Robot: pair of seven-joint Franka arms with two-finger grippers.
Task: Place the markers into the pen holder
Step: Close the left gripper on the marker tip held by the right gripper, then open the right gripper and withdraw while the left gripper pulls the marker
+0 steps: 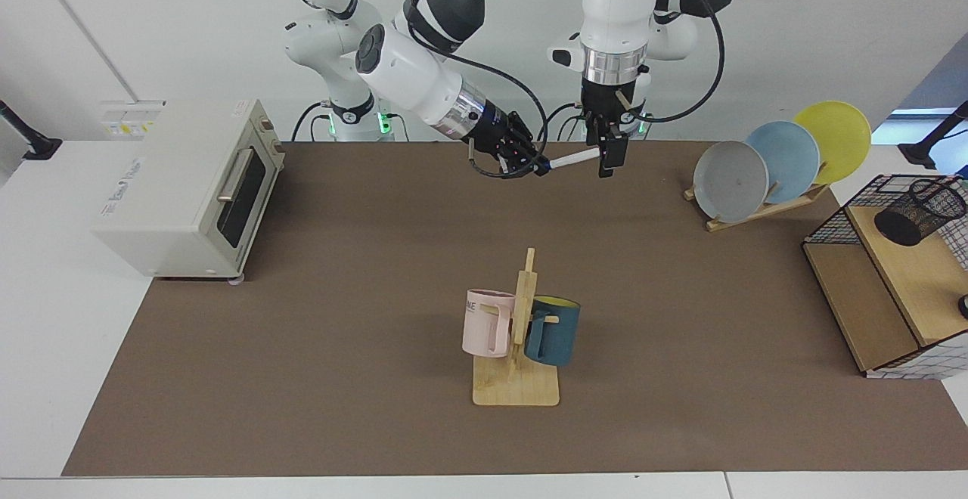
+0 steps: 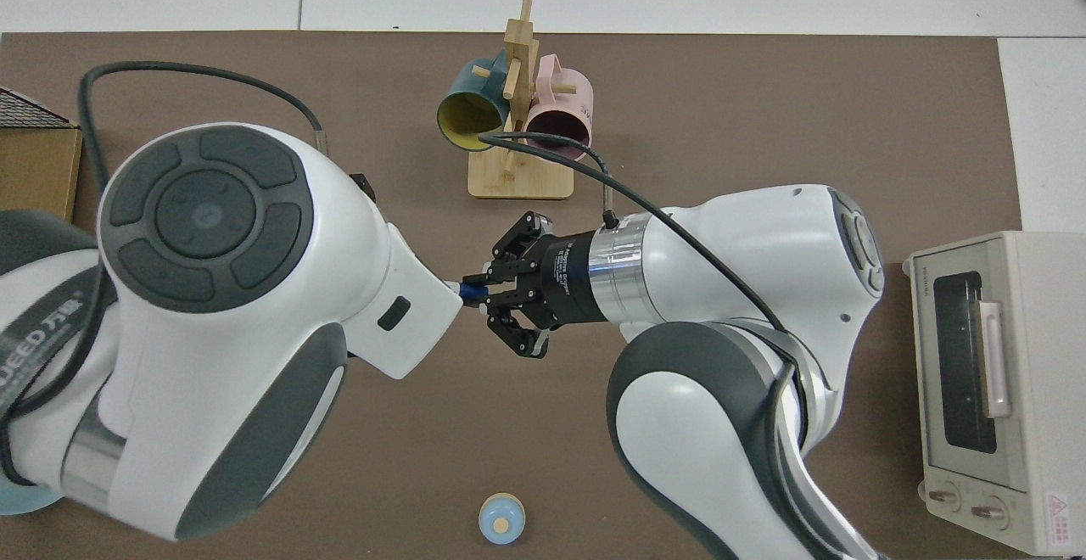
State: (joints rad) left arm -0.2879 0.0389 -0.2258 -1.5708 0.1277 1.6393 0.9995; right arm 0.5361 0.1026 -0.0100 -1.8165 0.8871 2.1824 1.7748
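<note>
The marker, white with a blue cap, is held roughly level above the far edge of the brown mat. My right gripper is shut on its capped end. In the top view only the blue cap shows at the right gripper; the other arm covers the rest. My left gripper points straight down, open, with the marker's free end reaching between its fingers. The pen holder, a black mesh cup, stands upright on the wooden shelf at the far right, well away from both grippers.
A wire-grid rack with wooden shelves stands at the right edge, next to a plate rack with three plates. A mug stand with two mugs occupies mid-table. A toaster oven sits left. A small blue round object lies on the mat.
</note>
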